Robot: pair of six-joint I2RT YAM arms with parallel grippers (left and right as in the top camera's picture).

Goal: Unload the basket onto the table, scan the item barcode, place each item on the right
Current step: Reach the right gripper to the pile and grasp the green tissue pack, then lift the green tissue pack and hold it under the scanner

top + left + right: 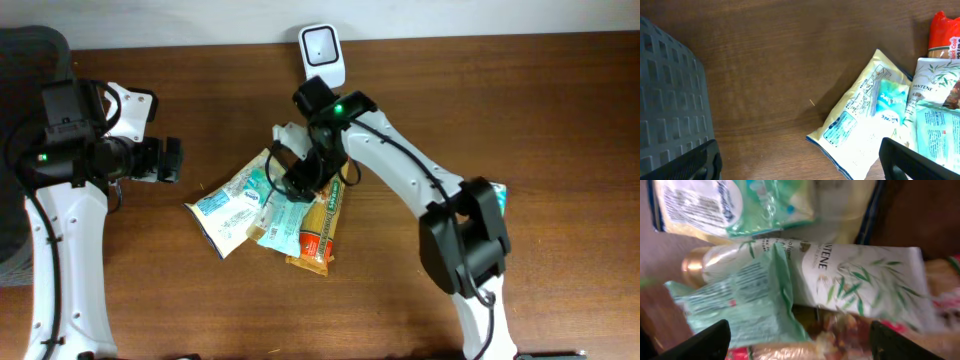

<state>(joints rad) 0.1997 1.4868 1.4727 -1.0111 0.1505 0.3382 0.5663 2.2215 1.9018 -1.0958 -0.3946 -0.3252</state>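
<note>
Right gripper (805,342) hangs open over the tube (860,275), mid-frame in the pile (240,205) on the surface (500,120). It holds nothing. Left gripper (172,160) is open at frame left. Scanner (322,50) stands upper centre. Judged: nothing lifted, scan not begun.

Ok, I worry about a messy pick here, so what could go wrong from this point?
1. The open right pincer hangs over the white Pantene tube with a gold cap, which the pale green plastic packet overlaps; closing may catch both.
2. All lie heaped together, so pulling one may drag the cream packet with the blue label along.
</note>
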